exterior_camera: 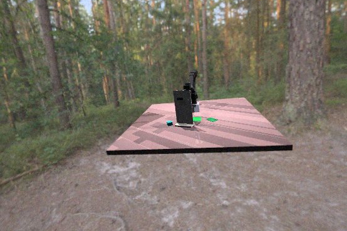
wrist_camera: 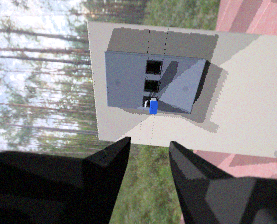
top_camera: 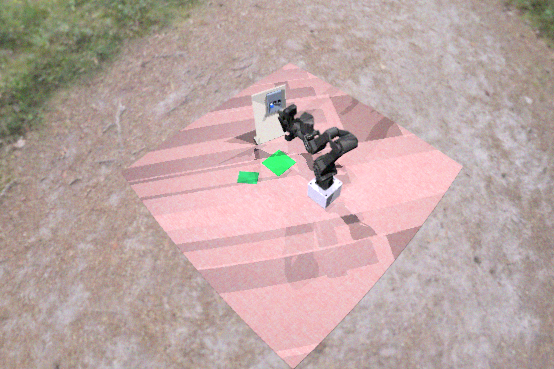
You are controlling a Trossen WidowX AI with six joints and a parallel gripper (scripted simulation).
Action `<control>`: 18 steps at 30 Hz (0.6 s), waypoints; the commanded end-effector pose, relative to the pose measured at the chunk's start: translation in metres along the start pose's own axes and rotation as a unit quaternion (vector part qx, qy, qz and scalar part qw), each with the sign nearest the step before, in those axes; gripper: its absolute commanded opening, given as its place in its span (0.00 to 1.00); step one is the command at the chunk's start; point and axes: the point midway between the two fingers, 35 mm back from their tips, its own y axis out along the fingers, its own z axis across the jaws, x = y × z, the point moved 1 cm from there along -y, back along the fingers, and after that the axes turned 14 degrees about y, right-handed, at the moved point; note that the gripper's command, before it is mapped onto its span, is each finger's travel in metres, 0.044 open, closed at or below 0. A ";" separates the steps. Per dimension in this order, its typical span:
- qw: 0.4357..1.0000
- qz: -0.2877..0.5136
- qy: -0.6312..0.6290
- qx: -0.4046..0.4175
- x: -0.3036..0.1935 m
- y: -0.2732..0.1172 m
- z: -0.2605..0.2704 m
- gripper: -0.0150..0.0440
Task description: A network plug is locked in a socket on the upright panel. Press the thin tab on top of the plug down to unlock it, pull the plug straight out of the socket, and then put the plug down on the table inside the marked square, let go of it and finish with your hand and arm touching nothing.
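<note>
The upright panel [top_camera: 265, 127] [exterior_camera: 183, 111] [wrist_camera: 244, 100] carries a grey-blue socket block [wrist_camera: 124, 82] with three dark openings in a row. The small blue plug [top_camera: 272, 106] [wrist_camera: 153, 106] sits at the opening nearest the fingers in the wrist view. A small pale part shows beside it; its tab cannot be made out clearly. My gripper [top_camera: 282, 114] [wrist_camera: 149, 144] is partly open and empty, in front of the panel and short of the plug. A larger green square [top_camera: 279, 163] [exterior_camera: 196, 119] and a smaller green patch [top_camera: 248, 177] [exterior_camera: 212, 119] lie flat on the table.
The arm's white base [top_camera: 325, 194] [exterior_camera: 196, 107] stands on the pink striped table [top_camera: 240, 223] [exterior_camera: 232, 136]. A small cyan block [exterior_camera: 169, 123] lies beside the panel's foot in the exterior view. The green squares lie between the panel and the table's middle.
</note>
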 end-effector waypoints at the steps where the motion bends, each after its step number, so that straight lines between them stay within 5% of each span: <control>1: 1.000 0.003 0.002 0.002 0.002 0.008 -0.001 0.52; 18: 1.000 0.003 0.002 0.003 0.006 0.025 0.000 0.52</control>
